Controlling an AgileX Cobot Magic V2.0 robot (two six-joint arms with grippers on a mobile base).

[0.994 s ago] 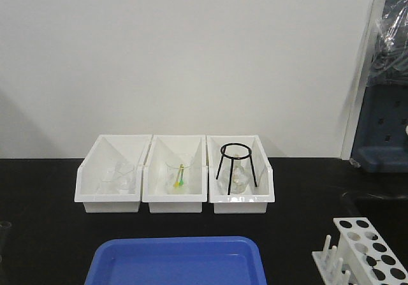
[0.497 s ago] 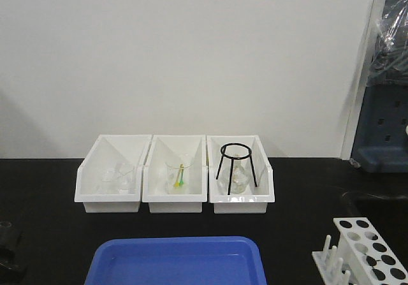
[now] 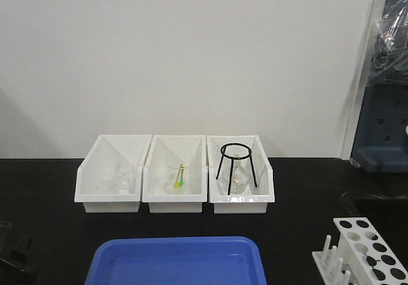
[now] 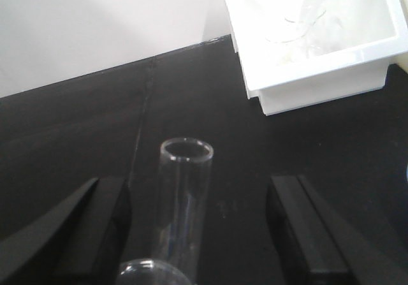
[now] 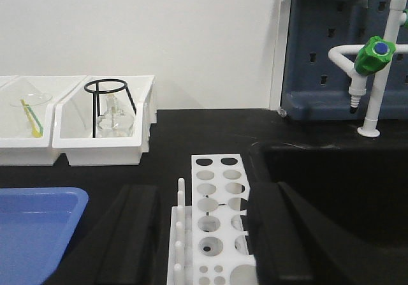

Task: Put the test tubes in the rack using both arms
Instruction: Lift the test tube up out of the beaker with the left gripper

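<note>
**Both pincers spread: left about a tube, right short of the rack**

Left arm. The left gripper (image 4: 197,184) has its jaws wide apart. A slim clear glass test tube (image 4: 185,202) stands upright between the two black fingers (image 4: 102,227) and touches neither. Its foot is out of view. A second round glass rim (image 4: 150,272) shows at the lower edge of the wrist view, just in front of the tube; what it belongs to cannot be told. Beyond lies the black bench top (image 4: 76,125). Farther off, well apart from the tube, is the corner of a white rectangular plastic bin (image 4: 319,74) with clear glassware in it.

Right arm. The right gripper (image 5: 203,192) is likewise spread. The small white plastic rack (image 5: 217,215), with round holes in its top plate and upright pegs along its left side, sits beyond the jaws. The right-hand finger overlaps the rack's edge in the wrist view but does not touch it. A blue plastic tray (image 5: 32,227) lies near on the left. A black sink basin (image 5: 344,183) lies to the right.

Far field. Three white bins stand in a row against the white wall (image 3: 191,55). A black wire tripod stand (image 5: 109,106) is in the right one. A clear glass beaker (image 5: 29,103) holding a yellow-green stick is in the middle one. Behind the sink stand a white tap with a green knob (image 5: 375,52) and a blue-grey perforated panel (image 5: 319,43).
</note>
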